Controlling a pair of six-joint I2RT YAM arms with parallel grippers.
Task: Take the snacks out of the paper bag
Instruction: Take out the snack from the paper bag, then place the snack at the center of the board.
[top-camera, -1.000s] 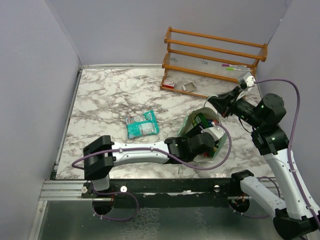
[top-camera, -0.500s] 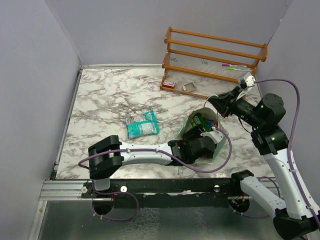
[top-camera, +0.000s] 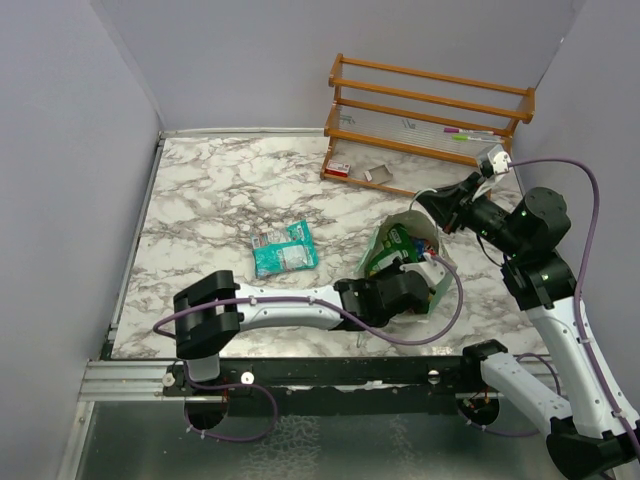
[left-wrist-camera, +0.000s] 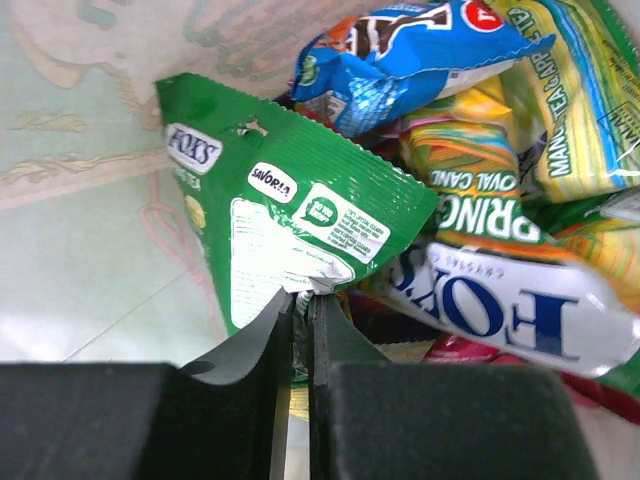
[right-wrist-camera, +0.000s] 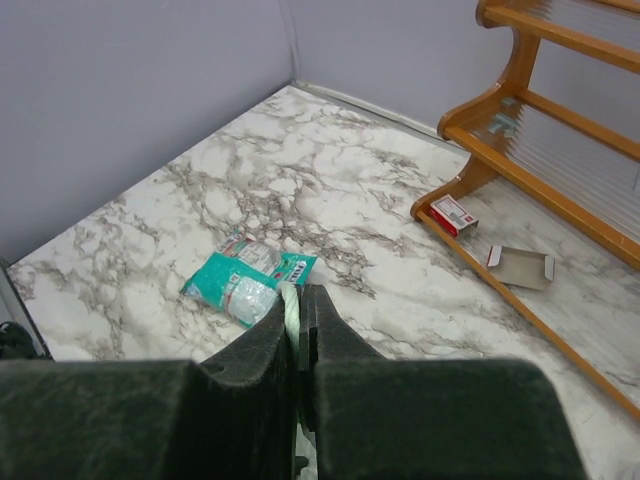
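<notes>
Out on the marble bench (top-camera: 200, 200) lies the teal packet (top-camera: 285, 250), left of the paper bag (top-camera: 376, 250). Inside the bag, the left claw (left-wrist-camera: 300, 300) is pinched tight on a green packet (left-wrist-camera: 290, 210) (more snacks (left-wrist-camera: 480, 300) piled beside it). Over right, the right claw (right-wrist-camera: 297, 300) nips the bag's handle, fingers closed.

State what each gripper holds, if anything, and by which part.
Left gripper: the green packet, pinched at one edge, inside the bag. Right gripper: the bag, by its handle.
</notes>
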